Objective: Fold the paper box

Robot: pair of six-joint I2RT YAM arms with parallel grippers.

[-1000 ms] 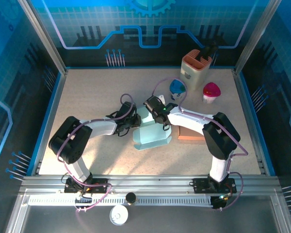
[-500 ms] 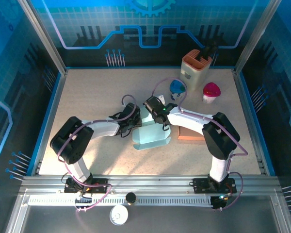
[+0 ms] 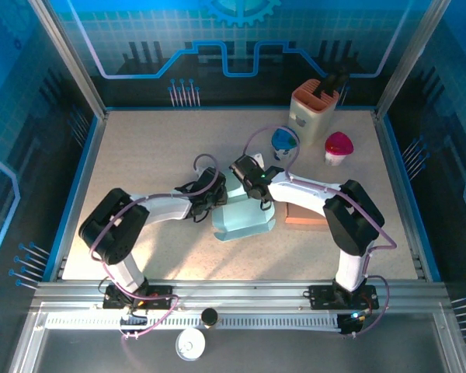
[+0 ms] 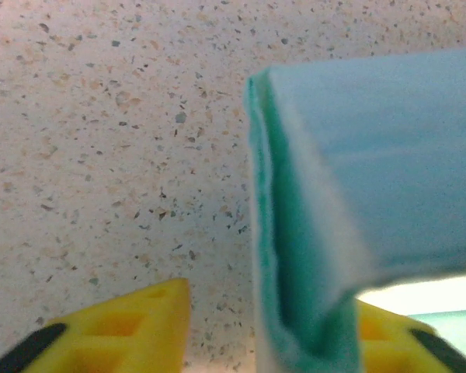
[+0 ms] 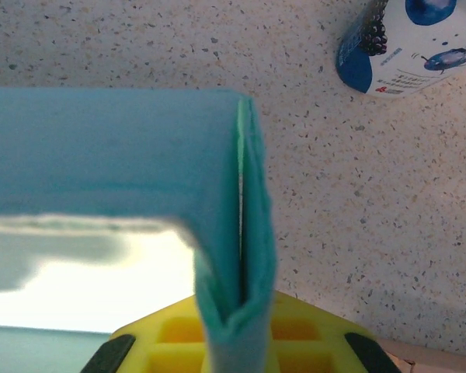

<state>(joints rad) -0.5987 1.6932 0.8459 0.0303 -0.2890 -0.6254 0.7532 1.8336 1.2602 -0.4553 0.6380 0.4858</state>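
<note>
Top external view: the pale teal paper box (image 3: 245, 217) sits half-formed near the middle of the speckled beige table (image 3: 140, 155), a little toward its right edge, with both arms reaching in over it.
Left wall: doubled over and upright between the yellow fingers (image 4: 132, 322) of the left gripper (image 4: 272, 342). The jaws stand spread, and bare table shows between one finger and the paper.
Right wall: the right gripper (image 5: 233, 342) is pressed together on the folded-over wall, pinching both layers.
Step in hand: by my judgement, creasing the side walls down into double layers.
Doing it well: the right pinch should anchor the box while the left jaws centre on the wall and close squarely, low on the fold, so the layers lie flush and the corner stays true. A sideways pull would likely drag the light box across the table.
Left wrist view adds: the gap beside the paper, too small to read from overhead.
Right wrist view adds: the tight seam of the two layers, and a blue-and-white printed carton (image 5: 404, 39) near the box's corner.
Overhead adds: a flat brown block (image 3: 303, 216) just beside the box's right side, and a tan slotted holder (image 3: 314, 105) near the far right corner.
</note>
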